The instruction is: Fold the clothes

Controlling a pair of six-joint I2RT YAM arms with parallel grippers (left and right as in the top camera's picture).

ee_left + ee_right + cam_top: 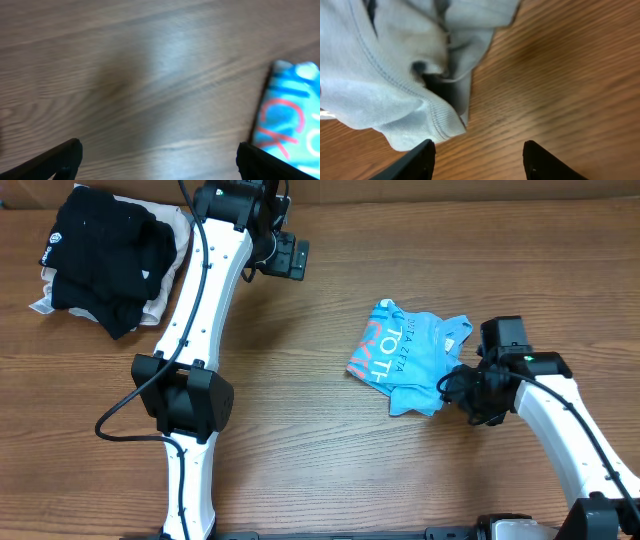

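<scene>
The shirt [410, 355] lies bunched on the bench [300, 430], right of centre, its lower right edge just beside my right end effector [479, 150]. Its fingers stand apart with only wood between them, holding nothing. The left end effector [159, 150] hangs wide open over the bench, the shirt's printed edge off to one side. I judge the fabric thin, light and limp, so I'd pinch a stitched hem or corner, not the loose middle.
</scene>
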